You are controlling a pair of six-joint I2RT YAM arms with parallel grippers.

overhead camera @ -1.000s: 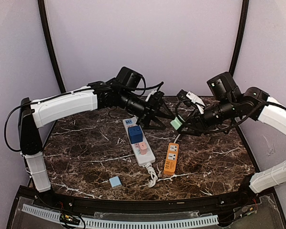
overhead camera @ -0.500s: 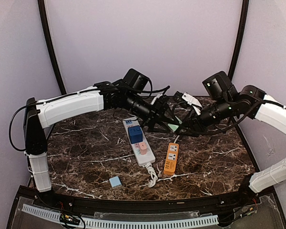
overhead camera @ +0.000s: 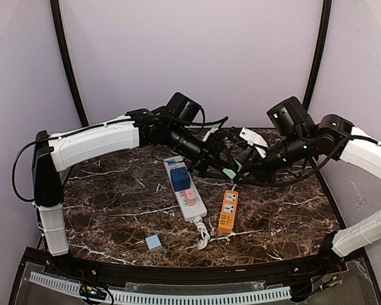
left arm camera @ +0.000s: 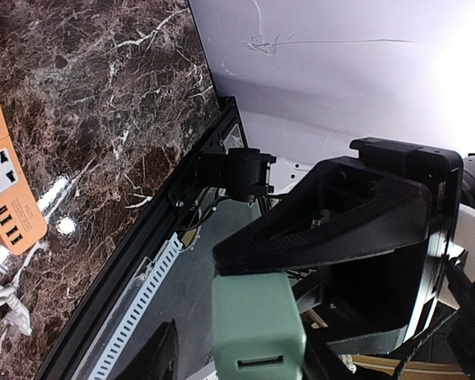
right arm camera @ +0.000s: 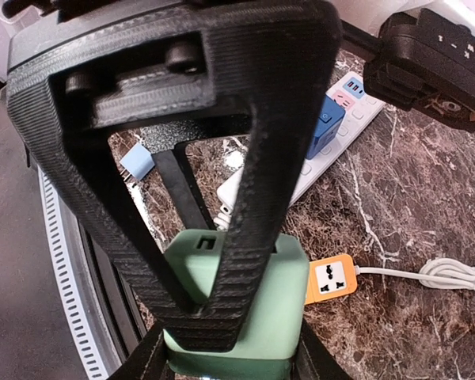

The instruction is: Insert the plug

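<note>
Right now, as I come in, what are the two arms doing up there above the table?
The two arms meet in the air above the table. The right claw grips a green plug. The left claw has its fingers around the same plug, but whether it has closed on it cannot be told. It looks like a handover. The white power strip and the orange power strip lie on the table below, and the green plug is not yet in either.

The 2 arms stretch inward, the left gripper [overhead camera: 220,161] with jaws apart, tip to tip with the clamped right gripper [overhead camera: 239,169].
</note>
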